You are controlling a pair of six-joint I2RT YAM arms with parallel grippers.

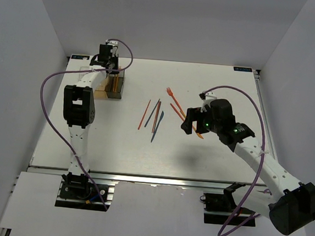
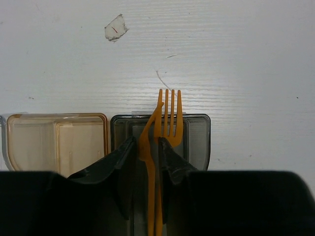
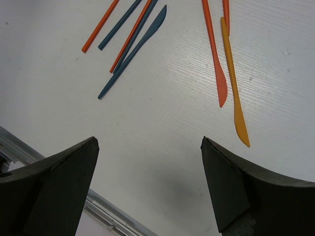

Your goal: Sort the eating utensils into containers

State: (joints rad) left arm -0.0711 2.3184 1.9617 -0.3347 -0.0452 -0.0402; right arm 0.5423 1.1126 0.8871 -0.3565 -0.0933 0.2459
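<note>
While the left gripper (image 2: 147, 147) hangs right over the dark grey box (image 2: 197, 132), we see an orange fork (image 2: 170, 115) and a second orange piece (image 2: 146, 140) running between its fingers, the tines reaching that box's far wall. We cannot tell if the claw pinches them or just flanks them, as the contact is unclear. Our read is that holding them lengthwise over the opening lets the long handles slip in. The tan box (image 2: 54, 140) touches the dark grey box's side, and nothing shows in it from the wrist view.

The right gripper (image 3: 148, 142) is spread wide and holds nothing. It is well apart from the dark grey box, to that box's right, over loose utensils lying flat on the table (image 1: 116, 147) – a blue knife (image 3: 135, 49), a red knife (image 3: 214, 54) and an orange knife (image 3: 234, 83). We judge it waits open to straddle one of them, probably the orange knife.
</note>
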